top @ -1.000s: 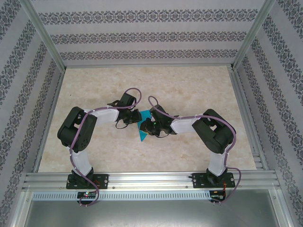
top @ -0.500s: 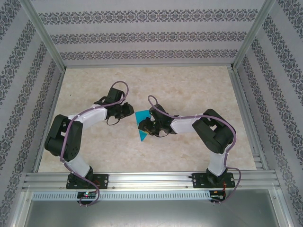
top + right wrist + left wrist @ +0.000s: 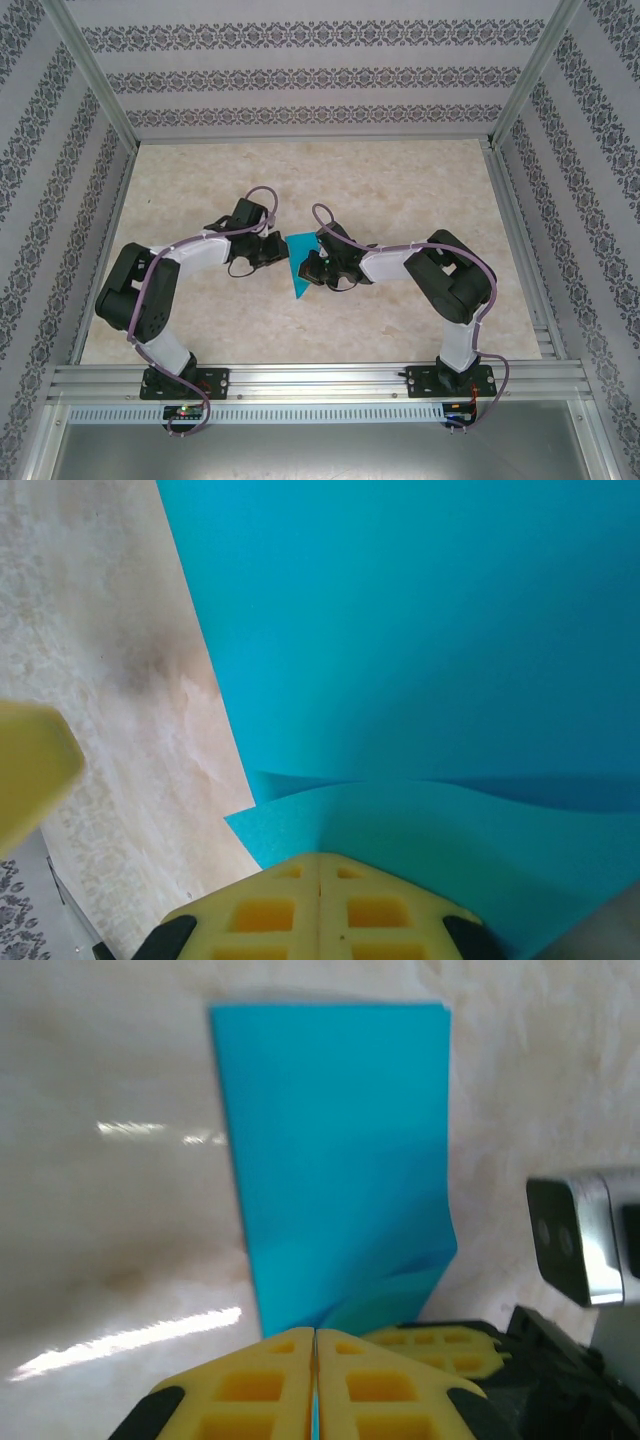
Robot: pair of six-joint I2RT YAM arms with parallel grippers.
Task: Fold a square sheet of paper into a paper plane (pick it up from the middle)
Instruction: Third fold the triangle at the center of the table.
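Note:
The square sheet of paper (image 3: pixel 297 284) is bright cyan and lies at the table's middle between both grippers. In the left wrist view the sheet (image 3: pixel 335 1150) stretches away flat, and its near edge curls up. My left gripper (image 3: pixel 315 1336) is closing above the sheet, with a thin cyan line showing between its yellow fingers. In the right wrist view a raised flap of the sheet (image 3: pixel 420 630) meets the tips of my right gripper (image 3: pixel 320 860), which is shut on it. From above, the left gripper (image 3: pixel 283 252) and right gripper (image 3: pixel 308 266) nearly touch. No folded plane shape is visible.
The beige table (image 3: pixel 400 190) is walled by patterned panels and aluminium posts. The right gripper's yellow finger (image 3: pixel 440 1345) and its wrist camera (image 3: pixel 580 1235) sit close beside my left fingers. A blurred left finger (image 3: pixel 30 770) shows at the right wrist view's left edge.
The left arm swung away from the paper, then came back to its left edge. The right gripper has closed on the sheet. The right arm barely moved.

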